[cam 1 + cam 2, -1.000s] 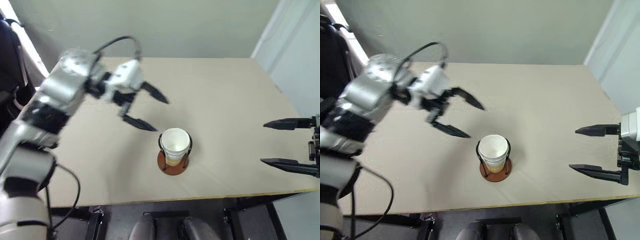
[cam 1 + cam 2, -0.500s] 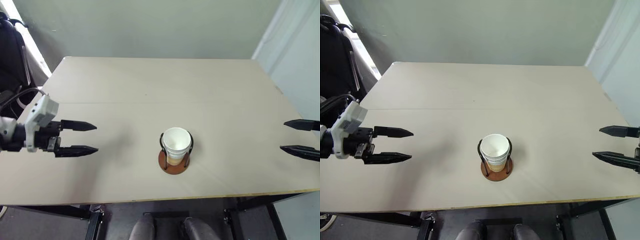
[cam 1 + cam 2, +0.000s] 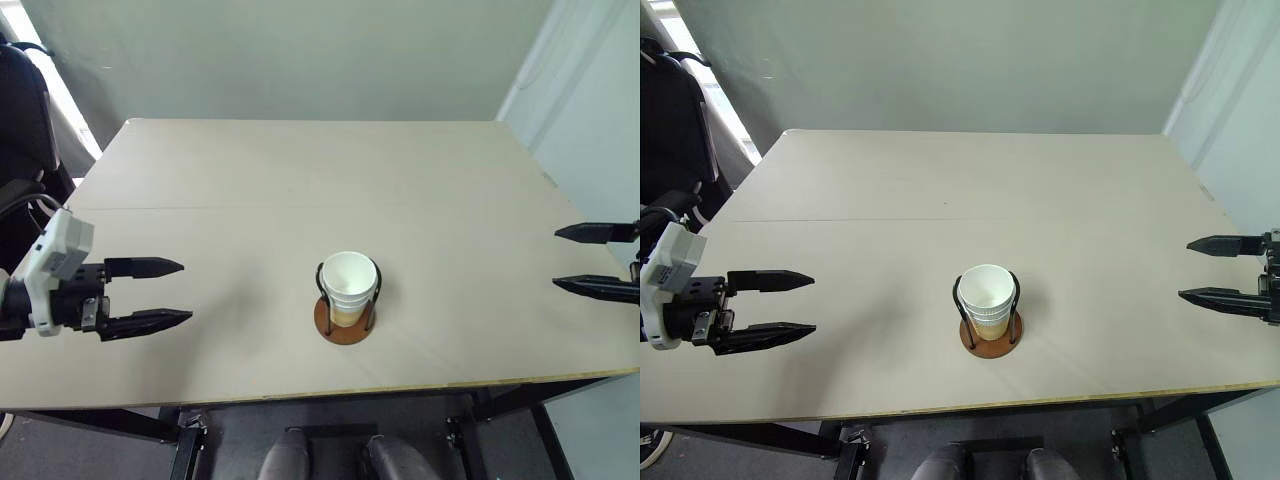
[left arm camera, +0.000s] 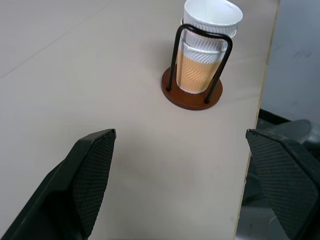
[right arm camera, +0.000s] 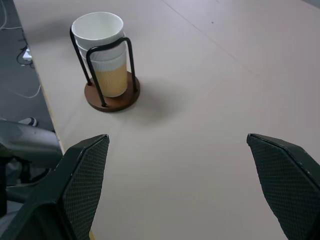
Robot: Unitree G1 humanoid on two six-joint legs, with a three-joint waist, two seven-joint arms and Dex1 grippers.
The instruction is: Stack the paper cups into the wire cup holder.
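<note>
Even, diffuse light is covering the desk (image 3: pixel 300 190), with no glare showing on its matte surface. Stronger daylight is entering beyond the desk's far left corner, where a narrow strip is washing out to white. The paper cups (image 3: pixel 350 285) are casting a faint, soft shadow on the desk. In both wrist views the near fingers (image 4: pixel 85 180) are appearing slightly soft, while the cups are staying sharp. No motion blur is showing.

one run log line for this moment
paper cups: stacked in wire cup holder | left gripper: open, empty | right gripper: open, empty
</note>
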